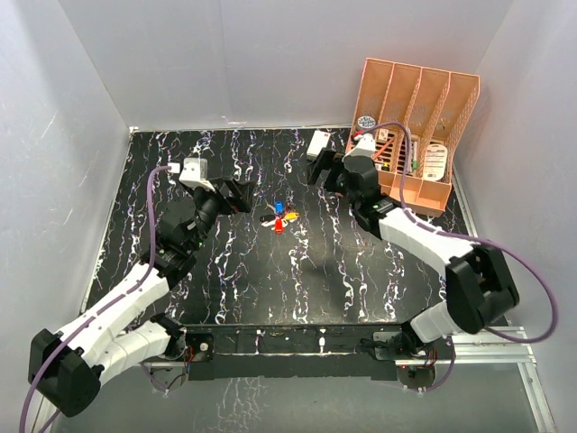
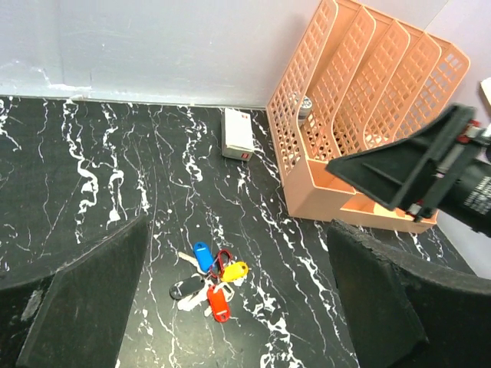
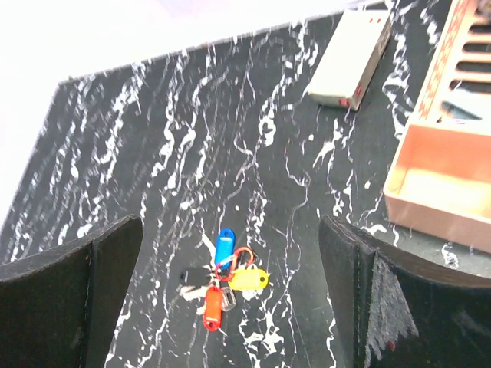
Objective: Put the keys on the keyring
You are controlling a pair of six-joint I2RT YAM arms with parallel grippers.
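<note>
Top view: we see the keys (image 1: pixel 279 217) only as a small coloured cluster at mid-table (image 1: pixel 270 280), between the two pincers and touched by neither.
Wrist views: here the cluster splits into single pieces, which the top view shows much smaller.
Keys: we count a blue (image 2: pixel 202 255), a yellow (image 2: pixel 235 271), a red (image 2: pixel 218 303) and a dark head (image 2: pixel 186 287), fanned out and touching.
Keyring (image 2: pixel 223 261): a thin red loop between the blue and yellow heads; we cannot tell whether any key hangs on it.
Left pincer (image 1: pixel 236 196): spread wide and holding nothing, left of the keys.
Right pincer (image 1: pixel 325 171): also spread wide and holding nothing, above the table near the box (image 1: pixel 317 143).
Rack (image 1: pixel 415 117): orange, at the far right corner.
</note>
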